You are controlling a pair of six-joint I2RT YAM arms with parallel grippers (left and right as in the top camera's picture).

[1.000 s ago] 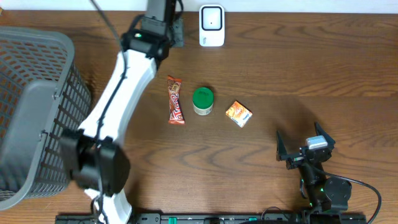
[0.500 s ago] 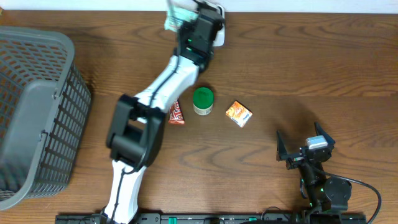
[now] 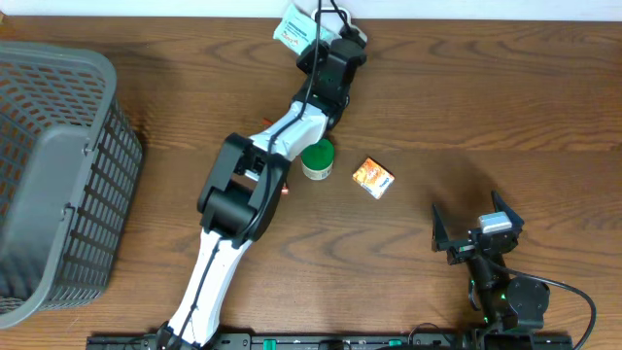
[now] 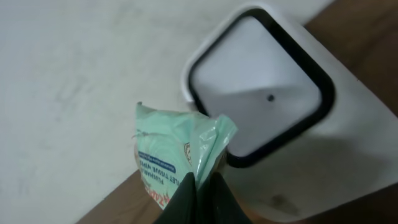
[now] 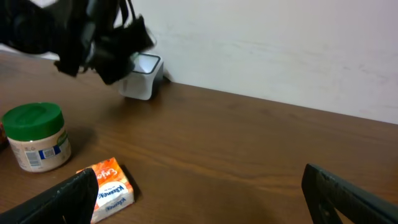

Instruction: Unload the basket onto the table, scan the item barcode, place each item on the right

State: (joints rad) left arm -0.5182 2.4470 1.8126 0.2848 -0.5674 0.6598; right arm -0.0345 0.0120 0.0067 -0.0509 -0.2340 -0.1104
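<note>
**Packet held up at the scanner, far edge of the table**

We see the left gripper [image 4: 199,193] with its 2 fingers pressed together on the lower edge of a pale green packet [image 4: 174,149]. They pinch it just in front of the white, black-framed scanner [image 4: 267,93] at the far centre of the table [image 3: 486,97]. In the wrist view the packet overlaps the scanner window's lower left corner; we cannot tell whether the 2 touch.

The right gripper [image 3: 471,228] sits at the near right with its fingers spread wide and nothing between them.

Compared with 1 second earlier, the left arm has shifted slightly right along the far edge and come down. The scanner, then uncovered in the overhead view, is now mostly hidden under the wrist. Half a second ago the packet was already at the far edge; it now lies slightly further right.

The arm now covers nearly all of the candy bar [image 3: 284,190]. The green-lidded jar [image 3: 317,157], the orange box [image 3: 373,178] and the right arm are unmoved.
</note>
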